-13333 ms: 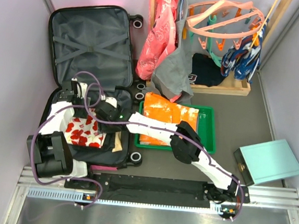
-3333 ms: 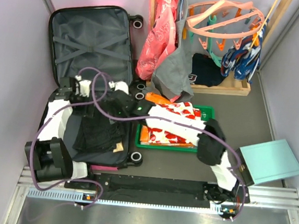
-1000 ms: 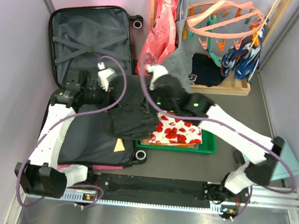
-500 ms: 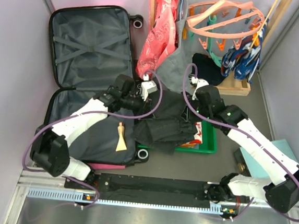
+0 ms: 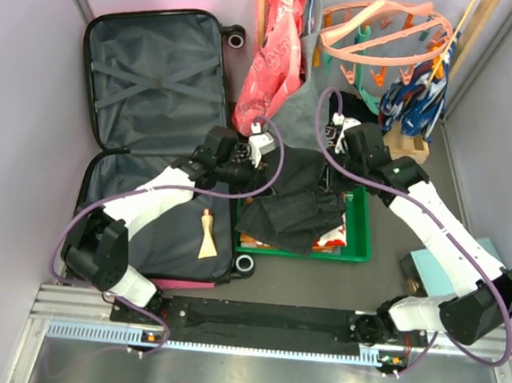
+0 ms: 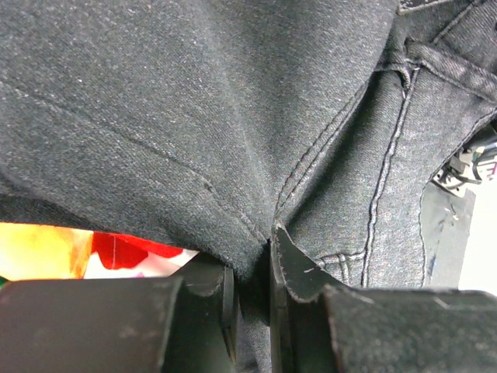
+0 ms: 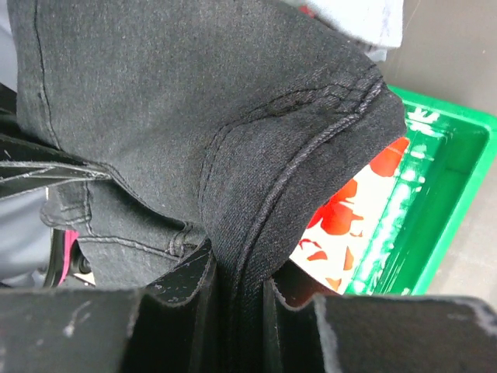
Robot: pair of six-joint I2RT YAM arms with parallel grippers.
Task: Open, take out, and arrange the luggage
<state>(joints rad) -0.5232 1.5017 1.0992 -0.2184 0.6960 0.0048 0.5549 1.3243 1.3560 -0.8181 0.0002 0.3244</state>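
The hot-pink luggage [image 5: 101,30] lies open on the left, its dark grey strapped lid at the back and its front half nearly bare. A pair of black jeans [image 5: 295,204] hangs over the green tray [image 5: 360,241], held up by both arms. My left gripper [image 5: 271,157] is shut on the jeans' left edge, with denim [image 6: 194,116] pinched between its fingers [image 6: 252,260]. My right gripper [image 5: 331,155] is shut on a folded seam of the jeans [image 7: 233,116], the cloth filling its jaws [image 7: 237,287]. A red-and-white floral cloth [image 7: 349,210] lies in the tray [image 7: 423,186] beneath.
A tan tag-like piece [image 5: 205,236] lies in the luggage's front half. A wooden rack [image 5: 403,151] at the back holds hanging clothes [image 5: 276,68] and a pink clip hanger [image 5: 386,33]. A pale teal box [image 5: 464,272] sits at the right, partly behind my right arm.
Both grippers have carried the black jeans rightward from inside the luggage to over the green tray. The jeans now cover most of the floral cloth.
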